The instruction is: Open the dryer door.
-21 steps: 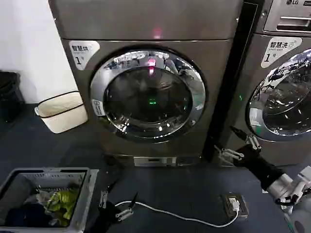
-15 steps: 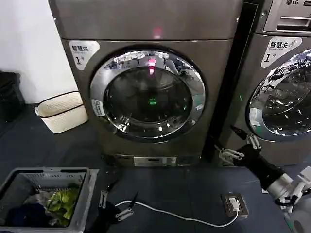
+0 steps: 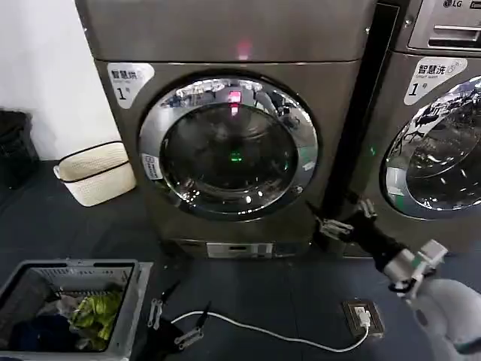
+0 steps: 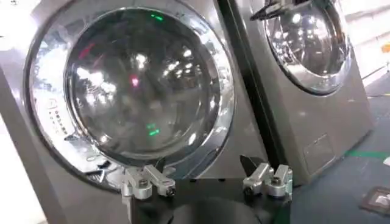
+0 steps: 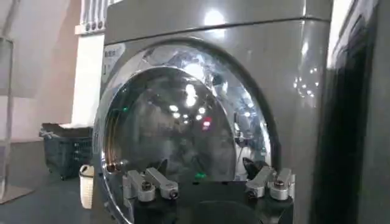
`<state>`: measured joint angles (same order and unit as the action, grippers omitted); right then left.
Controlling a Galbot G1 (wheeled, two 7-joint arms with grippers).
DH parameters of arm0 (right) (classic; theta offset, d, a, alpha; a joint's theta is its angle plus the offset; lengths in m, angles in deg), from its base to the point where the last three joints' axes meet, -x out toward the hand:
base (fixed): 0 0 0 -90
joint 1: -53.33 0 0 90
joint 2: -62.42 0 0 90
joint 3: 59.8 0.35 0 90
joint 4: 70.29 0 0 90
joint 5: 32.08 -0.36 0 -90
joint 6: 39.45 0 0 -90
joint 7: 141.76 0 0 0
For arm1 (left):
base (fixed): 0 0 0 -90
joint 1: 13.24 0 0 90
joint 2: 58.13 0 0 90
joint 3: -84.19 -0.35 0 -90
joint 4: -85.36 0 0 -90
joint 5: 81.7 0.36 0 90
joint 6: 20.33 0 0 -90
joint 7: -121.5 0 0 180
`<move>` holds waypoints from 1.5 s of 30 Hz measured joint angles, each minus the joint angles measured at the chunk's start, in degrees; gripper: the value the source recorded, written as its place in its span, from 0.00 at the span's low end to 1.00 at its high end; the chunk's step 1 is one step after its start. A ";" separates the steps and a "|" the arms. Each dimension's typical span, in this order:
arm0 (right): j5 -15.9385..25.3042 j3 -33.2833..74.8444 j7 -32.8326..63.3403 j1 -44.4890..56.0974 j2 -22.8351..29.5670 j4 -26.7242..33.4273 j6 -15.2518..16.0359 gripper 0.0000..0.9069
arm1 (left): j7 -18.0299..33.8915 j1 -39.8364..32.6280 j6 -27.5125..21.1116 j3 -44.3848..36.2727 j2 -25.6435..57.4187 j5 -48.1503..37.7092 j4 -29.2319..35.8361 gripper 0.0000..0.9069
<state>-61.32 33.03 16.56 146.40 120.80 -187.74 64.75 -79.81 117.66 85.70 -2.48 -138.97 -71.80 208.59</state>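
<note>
The dryer door (image 3: 229, 147), a chrome ring around dark glass, sits closed on the dark grey-bronze machine facing me. My right gripper (image 3: 338, 213) hovers open just off the machine's lower right corner, below and to the right of the door ring, touching nothing. In the right wrist view its open gripper (image 5: 204, 171) faces the door (image 5: 183, 115). My left gripper (image 3: 184, 307) hangs open low over the floor in front of the machine. The left wrist view has the left gripper (image 4: 204, 169) below the door (image 4: 134, 79).
The LG-marked machine (image 3: 443, 143) stands directly to the right with a dark gap between. On the floor are a cream basket (image 3: 96, 173), a black bin (image 3: 13, 147), a grey laundry basket (image 3: 75, 265) with clothes, and a white cable running to a socket (image 3: 364, 316).
My right gripper has moved left and slightly up, from in front of the LG machine to the dryer's lower right corner. The left gripper barely moved. The door stays closed.
</note>
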 joint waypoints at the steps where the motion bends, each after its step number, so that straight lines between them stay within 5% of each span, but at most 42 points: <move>1: 0.01 -0.98 -0.09 -1.02 0.00 0.61 -0.10 1.00 | -0.06 0.16 0.06 0.05 -0.02 0.10 0.07 1.00; 22: 1.32 -24.28 -2.55 -23.72 3.90 18.53 -7.25 1.00 | -0.55 0.49 0.26 0.16 -1.12 1.68 1.14 1.00; 45: 5.87 -34.54 -3.01 -37.11 14.13 35.19 -8.96 1.00 | -0.57 1.08 0.80 0.71 -2.09 2.11 1.31 1.00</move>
<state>-55.45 -1.51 13.55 109.29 134.94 -152.55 55.78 -80.38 118.74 86.50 -1.78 -141.05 -69.69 209.90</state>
